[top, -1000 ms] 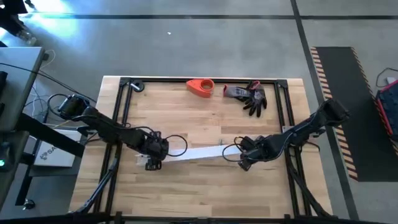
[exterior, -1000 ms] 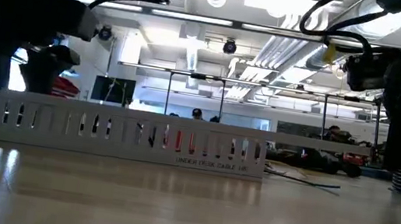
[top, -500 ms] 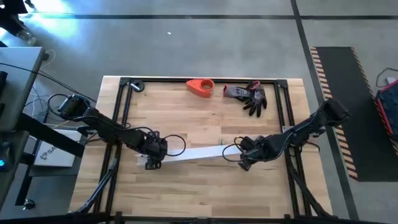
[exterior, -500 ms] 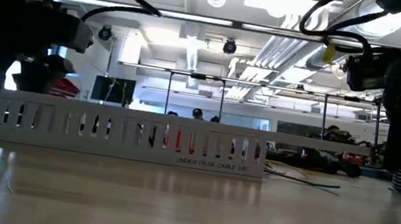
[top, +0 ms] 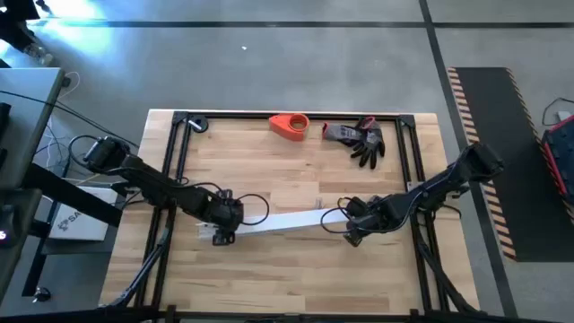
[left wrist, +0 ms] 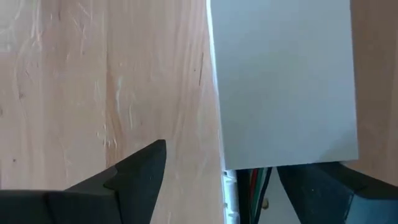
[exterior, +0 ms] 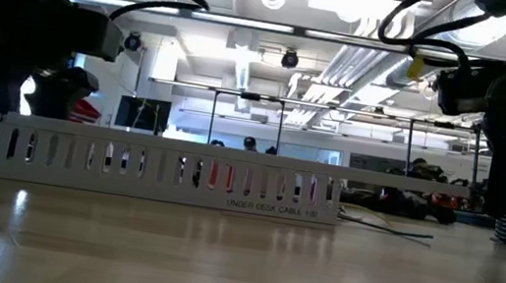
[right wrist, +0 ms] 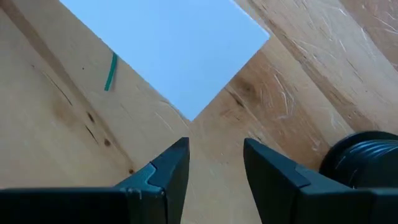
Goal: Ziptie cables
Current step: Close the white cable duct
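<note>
A white slotted channel point(top: 285, 222) with a flat white lid point(left wrist: 283, 81) lies across the middle of the table. Thin red and green cables point(left wrist: 256, 182) show under the lid at its left end, and red shows through the slots point(exterior: 220, 175). My left gripper point(left wrist: 227, 180) is open, pointing down, with one finger beside that left end and the other over it. My right gripper point(right wrist: 214, 165) is open just off the lid's right corner point(right wrist: 189, 112), with bare wood between its fingers. My left gripper comes from above, its fingers astride one side wall at the channel's left end. One finger point(left wrist: 323, 186) sits at the lid's corner point(left wrist: 348, 152); I cannot tell whether it touches. The other finger point(left wrist: 134, 177) stands apart over bare wood.
At the table's far edge lie an orange-red holder point(top: 289, 126) and a grey-black glove point(top: 360, 139). Black frame rails point(top: 178, 161) run along the table's sides. A small green scrap point(right wrist: 111, 71) lies beside the lid. Thin loose wires point(exterior: 385, 226) trail off the channel's right end.
The channel has slid a little toward the table's right edge, staying flat on the wood. My left arm has shifted slightly at the channel's left end.
</note>
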